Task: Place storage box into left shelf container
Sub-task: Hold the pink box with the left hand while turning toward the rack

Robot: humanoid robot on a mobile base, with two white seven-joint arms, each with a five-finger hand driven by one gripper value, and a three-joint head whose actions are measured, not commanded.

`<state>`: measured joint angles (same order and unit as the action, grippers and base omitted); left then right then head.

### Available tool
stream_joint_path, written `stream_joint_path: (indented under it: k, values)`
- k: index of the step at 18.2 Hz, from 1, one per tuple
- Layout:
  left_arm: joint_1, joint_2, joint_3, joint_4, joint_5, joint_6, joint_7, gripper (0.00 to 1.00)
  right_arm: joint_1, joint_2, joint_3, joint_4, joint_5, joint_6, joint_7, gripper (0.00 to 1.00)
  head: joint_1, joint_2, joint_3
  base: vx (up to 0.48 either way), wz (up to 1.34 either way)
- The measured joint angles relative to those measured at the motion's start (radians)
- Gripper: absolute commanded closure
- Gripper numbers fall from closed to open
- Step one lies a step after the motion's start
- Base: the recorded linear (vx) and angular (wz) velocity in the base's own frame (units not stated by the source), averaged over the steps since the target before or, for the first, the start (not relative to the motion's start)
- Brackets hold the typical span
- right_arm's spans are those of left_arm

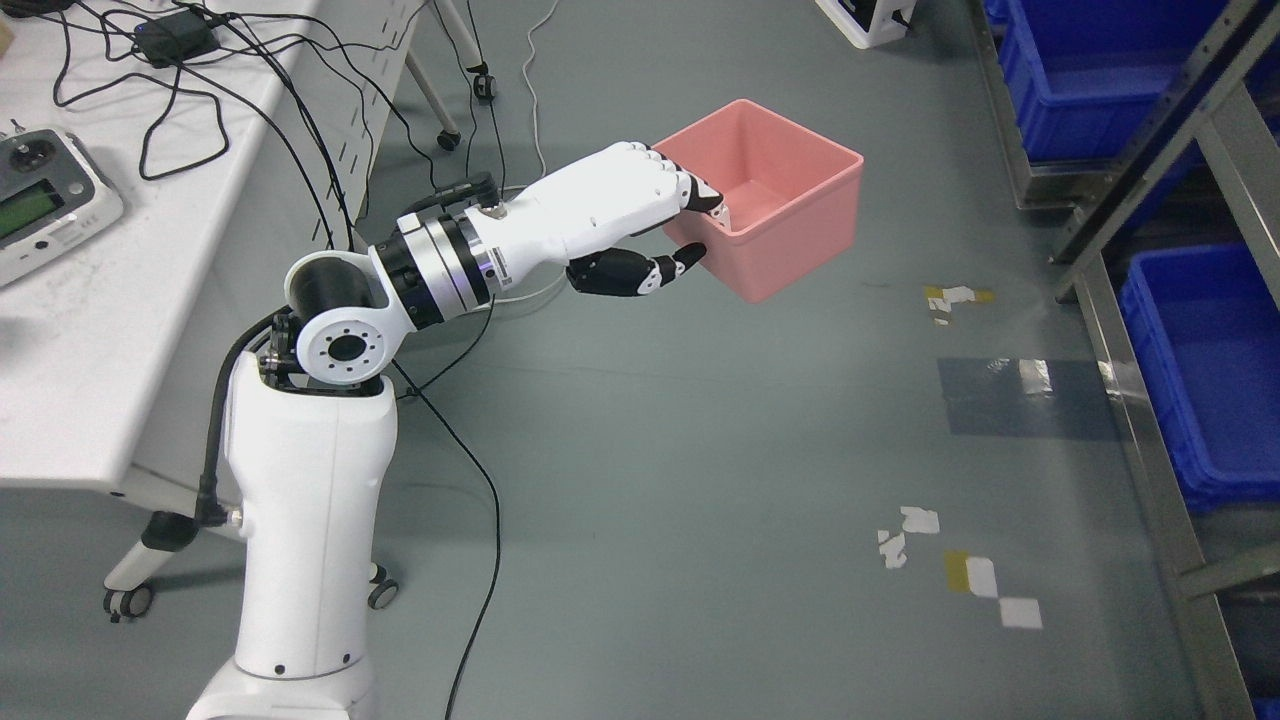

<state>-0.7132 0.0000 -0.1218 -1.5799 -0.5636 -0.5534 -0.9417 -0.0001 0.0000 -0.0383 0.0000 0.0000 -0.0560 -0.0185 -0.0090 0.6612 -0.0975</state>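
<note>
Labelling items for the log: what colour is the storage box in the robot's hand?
Pink, a plain salmon shade; the storage box held by the left hand shows clearly in the head view.

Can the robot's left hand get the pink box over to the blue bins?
Probably yes. The left hand already pinches the pink box by its rim, and only bare floor lies between it and the blue bins.

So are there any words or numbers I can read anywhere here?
None can be read.
Grey handheld controller with green screen on the white table: its markings are too blurred.
Small label on the left hand's wrist: too small.
Pink plastic storage box and blue plastic bins: no print visible.
</note>
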Motion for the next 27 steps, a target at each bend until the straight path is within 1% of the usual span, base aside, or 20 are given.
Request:
stream_joint_path:
  k: [7,18,27]
  values:
    - [0.01,0.0,-0.011,0.0,0.001,-0.017,0.0,0.98,0.0,0.0,0.0,0.0,0.0,-0.003,0.0,0.01,0.0,0.0,0.0,0.388,0.07]
    - [0.012,0.0,-0.022,0.001,0.001,-0.02,0.004,0.98,0.0,0.0,0.0,0.0,0.0,0.0,0.0,0.01,0.0,0.0,0.0,0.352,-0.25]
    - [0.022,0.0,-0.059,0.003,0.014,-0.024,0.006,0.98,0.0,0.0,0.0,0.0,0.0,0.001,0.0,0.01,0.0,0.0,0.0,0.241,-0.78]
